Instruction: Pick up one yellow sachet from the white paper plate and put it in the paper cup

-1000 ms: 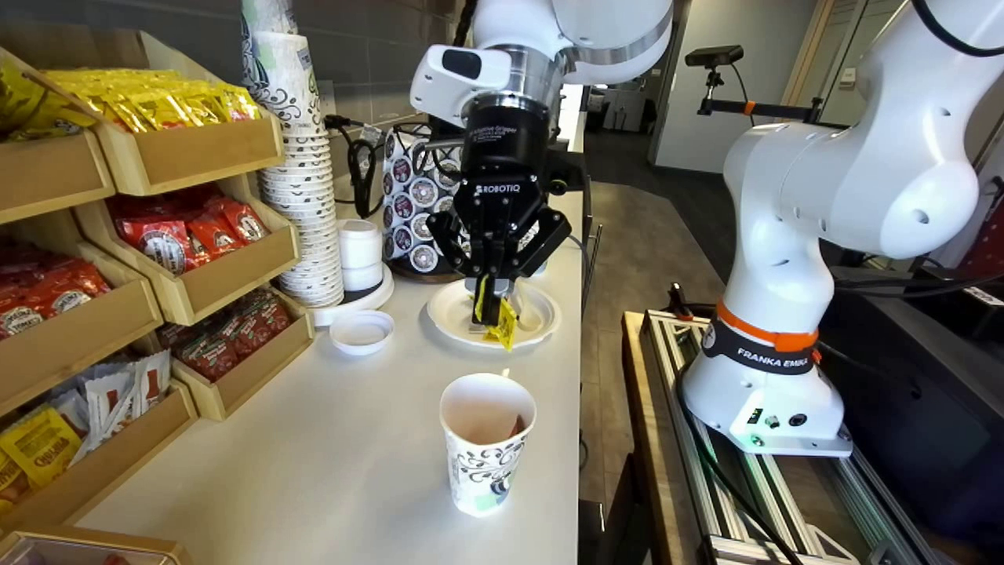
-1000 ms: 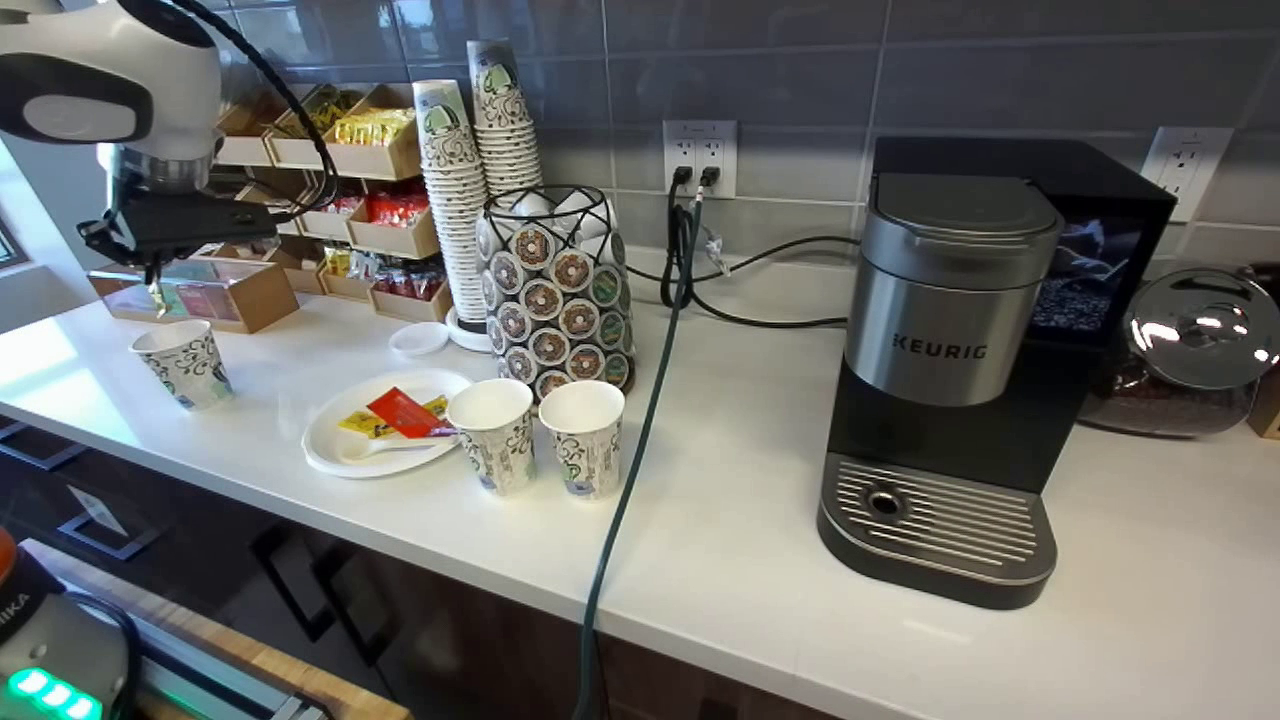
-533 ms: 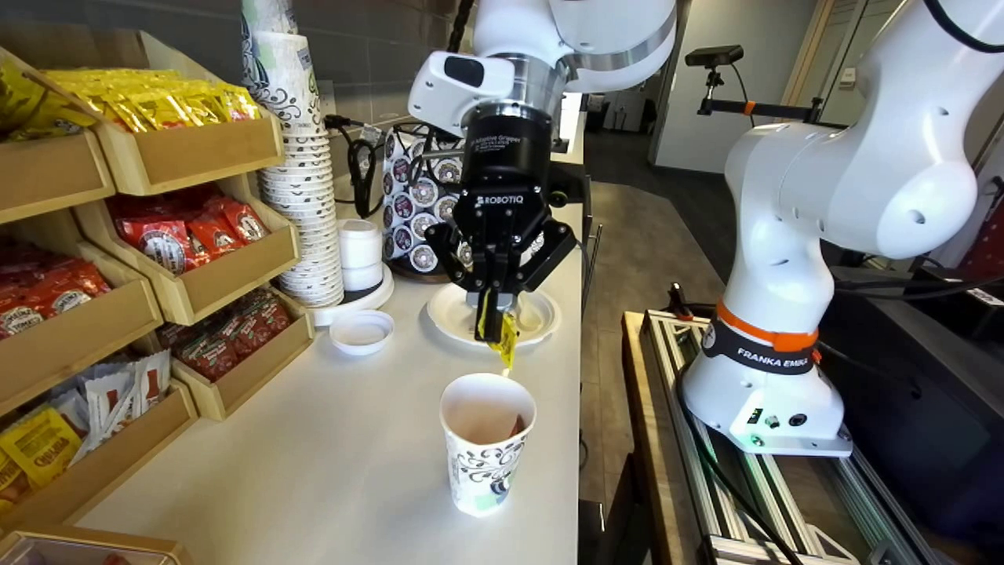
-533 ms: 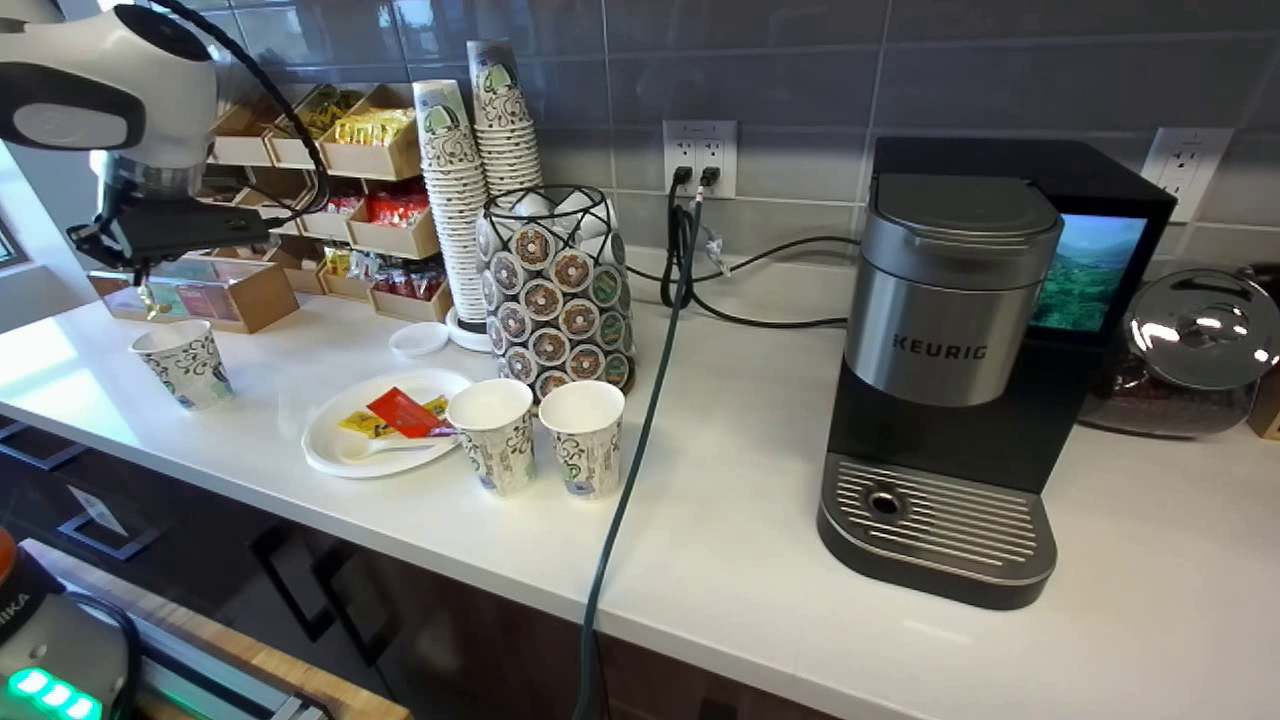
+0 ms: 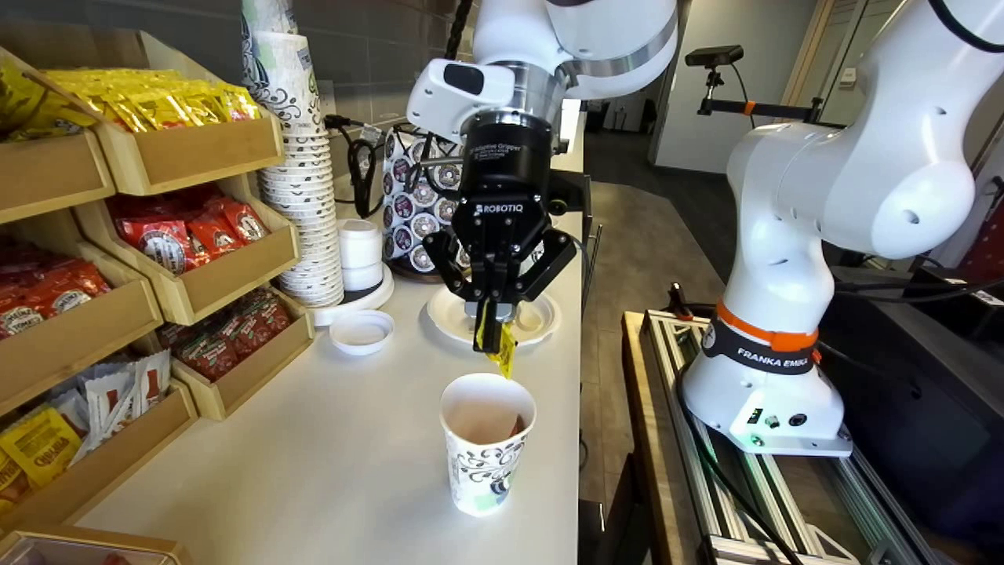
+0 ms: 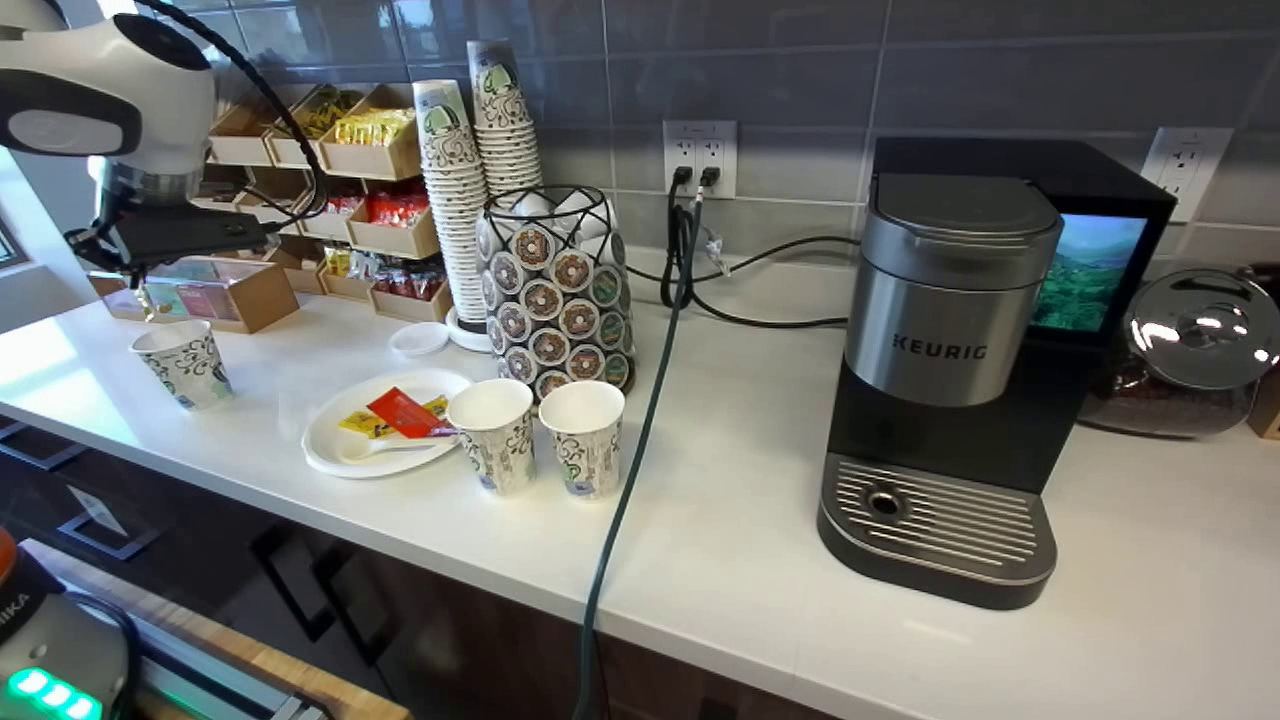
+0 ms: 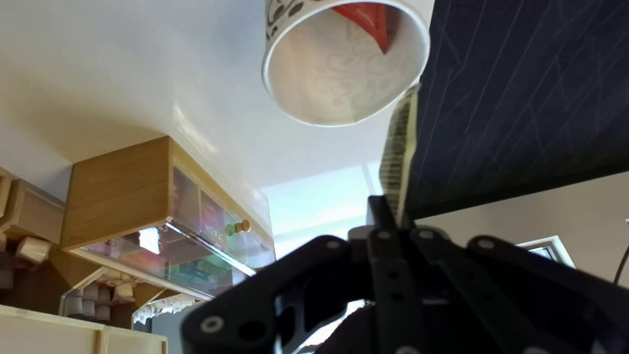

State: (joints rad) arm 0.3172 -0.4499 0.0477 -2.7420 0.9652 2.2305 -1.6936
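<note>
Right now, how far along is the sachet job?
Done: the yellow sachet is off the white paper plate. In hand: the gripper is shut on that sachet, its free end near the paper cup. Left: likely shift over, lower and release; the wrist view shows it outside the cup.

Glare whitens the counter [image 6: 40, 360] at the left of an exterior view, and the cabinets [image 6: 440, 600] beneath are dim. Highlights dot the jar lid [image 6: 1205, 328]. In the wrist view, the sachet [image 7: 397, 152] and gripper [image 7: 399, 217] are out of focus.
</note>
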